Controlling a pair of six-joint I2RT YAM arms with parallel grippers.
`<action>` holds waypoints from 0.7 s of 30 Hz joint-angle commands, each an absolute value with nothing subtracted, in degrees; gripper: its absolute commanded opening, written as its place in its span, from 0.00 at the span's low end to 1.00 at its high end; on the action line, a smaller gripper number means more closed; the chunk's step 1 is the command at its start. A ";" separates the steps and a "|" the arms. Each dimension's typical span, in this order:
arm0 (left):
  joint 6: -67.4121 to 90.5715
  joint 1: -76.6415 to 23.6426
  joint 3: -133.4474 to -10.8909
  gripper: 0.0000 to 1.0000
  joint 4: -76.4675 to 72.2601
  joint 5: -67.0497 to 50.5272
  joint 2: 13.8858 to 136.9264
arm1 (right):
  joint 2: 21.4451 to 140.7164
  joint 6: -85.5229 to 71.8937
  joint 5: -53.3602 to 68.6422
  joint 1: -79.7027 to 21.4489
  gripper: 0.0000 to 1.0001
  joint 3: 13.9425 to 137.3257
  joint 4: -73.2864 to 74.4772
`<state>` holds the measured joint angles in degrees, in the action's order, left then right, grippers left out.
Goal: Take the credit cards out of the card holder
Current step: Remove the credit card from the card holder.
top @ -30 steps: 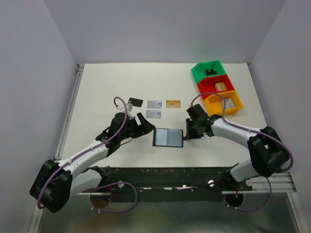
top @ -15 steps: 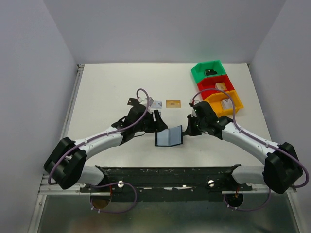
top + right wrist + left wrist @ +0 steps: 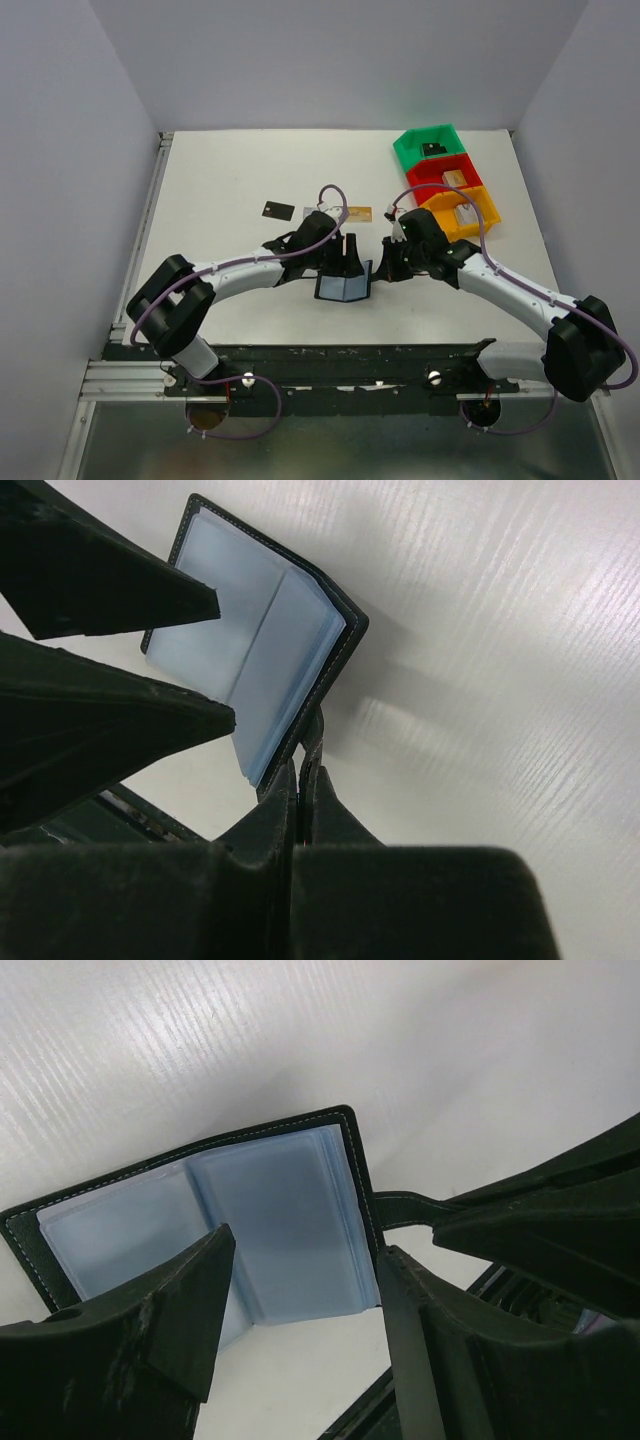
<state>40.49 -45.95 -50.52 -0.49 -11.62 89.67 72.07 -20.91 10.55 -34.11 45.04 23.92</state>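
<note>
The card holder (image 3: 343,287), flat open a second ago, now sits half-folded at the front middle of the surface (image 3: 220,190), right cover lifted. The right fingers (image 3: 275,815) have clenched on its strap tab (image 3: 405,1203); the left fingers (image 3: 180,1290) have swung in, spread wide over the blue pockets, gripping nothing.

The top camera looks down from high behind the arm bases, over the near edge, taking in the whole worktop (image 3: 230,180) from afar. The wrist cameras peer along the left pincer (image 3: 305,1250) and the right pincer (image 3: 298,772), both close above the worktop's middle. All three views share the open card holder (image 3: 343,287).
</note>
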 commanded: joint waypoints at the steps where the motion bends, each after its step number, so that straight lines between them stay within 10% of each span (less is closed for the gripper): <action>1: 38.58 -46.49 -51.86 0.69 1.76 -11.78 91.75 | 71.81 -20.21 11.69 -34.01 0.00 44.38 22.59; 21: 36.65 -49.22 -55.28 0.71 4.39 -10.72 95.18 | 70.84 -20.48 12.48 -33.93 0.00 44.65 22.59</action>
<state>37.69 -48.47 -53.25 2.87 -11.55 94.21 71.99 -20.91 11.42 -34.11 45.04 23.62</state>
